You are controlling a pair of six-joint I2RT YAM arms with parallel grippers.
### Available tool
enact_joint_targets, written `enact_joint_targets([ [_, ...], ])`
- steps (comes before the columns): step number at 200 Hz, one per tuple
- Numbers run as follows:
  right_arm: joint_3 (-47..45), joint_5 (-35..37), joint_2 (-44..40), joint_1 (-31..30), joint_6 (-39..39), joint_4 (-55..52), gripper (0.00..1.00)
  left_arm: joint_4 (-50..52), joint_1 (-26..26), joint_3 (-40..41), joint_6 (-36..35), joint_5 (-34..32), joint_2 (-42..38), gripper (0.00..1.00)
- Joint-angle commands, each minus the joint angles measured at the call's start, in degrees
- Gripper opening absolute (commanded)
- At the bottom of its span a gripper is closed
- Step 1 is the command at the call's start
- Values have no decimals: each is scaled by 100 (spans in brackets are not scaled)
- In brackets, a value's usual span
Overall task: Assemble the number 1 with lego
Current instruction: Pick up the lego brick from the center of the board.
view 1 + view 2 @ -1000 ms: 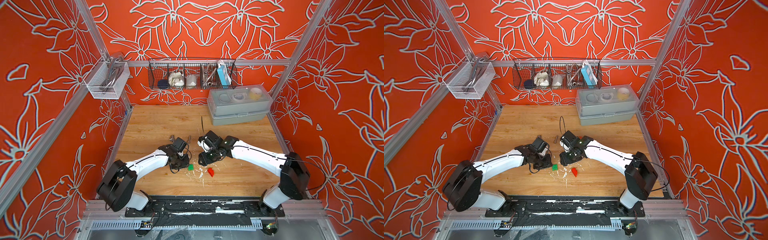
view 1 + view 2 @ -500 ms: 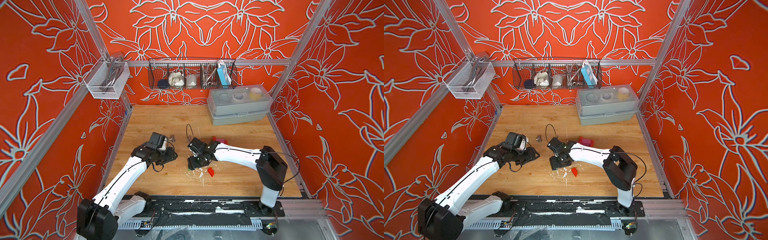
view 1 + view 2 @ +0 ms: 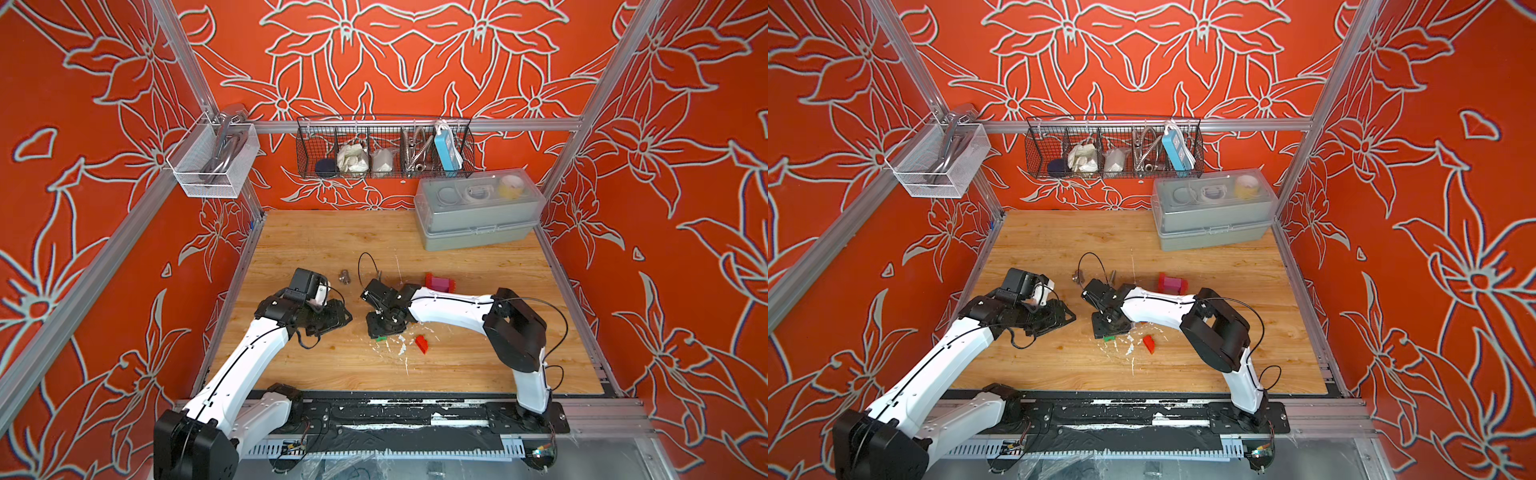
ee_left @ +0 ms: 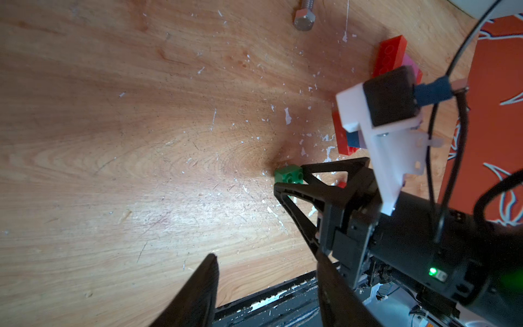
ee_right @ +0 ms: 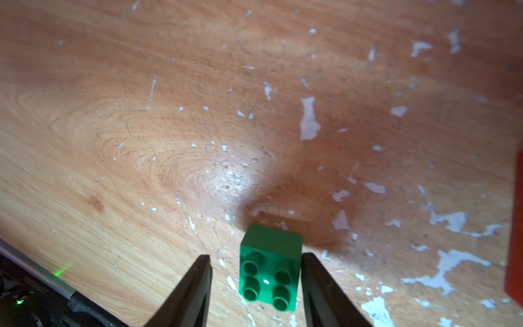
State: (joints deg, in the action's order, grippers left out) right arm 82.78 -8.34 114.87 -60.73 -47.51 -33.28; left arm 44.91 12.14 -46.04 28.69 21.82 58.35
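Two open claws: the right gripper (image 5: pixel 256 256) straddles the green brick (image 3: pixel 380 339), just below centre in both top views, touching one side only, so closing may skew or flick it. The left gripper (image 4: pixel 266 254), empty, now sits farther left, withdrawn since a second ago.

**Clutter besides the job**

Wooden table (image 3: pixel 332 245) has white flecks (image 3: pixel 401 347) near its front middle. A grey bolt (image 3: pixel 344 276) lies mid-table, with a second bolt (image 3: pixel 1112 274) near it. Grey lidded box (image 3: pixel 478 224) sits at the back right corner. Black wire basket (image 3: pixel 374 175) on the back wall holds a blue power strip (image 3: pixel 445 151), a metal hose (image 3: pixel 415 151) and white bags (image 3: pixel 352 158). White mesh basket (image 3: pixel 208 183) hangs on the left wall.
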Motion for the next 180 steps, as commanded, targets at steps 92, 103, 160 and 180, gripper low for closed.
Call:
enact_joint_targets([
  [92,845,651,685,-216,515,-1216,41,-67,-41,124,-124,130,9,55],
  [103,828,641,698,-220,514,-1182,40,-61,-36,122,-119,131,27,55],
  [160,937,689,333,-180,844,-1478,30,-82,-36,106,-142,170,67,55],
  [180,953,712,-40,-105,1200,-1787,29,-180,-28,128,-110,319,187,54],
])
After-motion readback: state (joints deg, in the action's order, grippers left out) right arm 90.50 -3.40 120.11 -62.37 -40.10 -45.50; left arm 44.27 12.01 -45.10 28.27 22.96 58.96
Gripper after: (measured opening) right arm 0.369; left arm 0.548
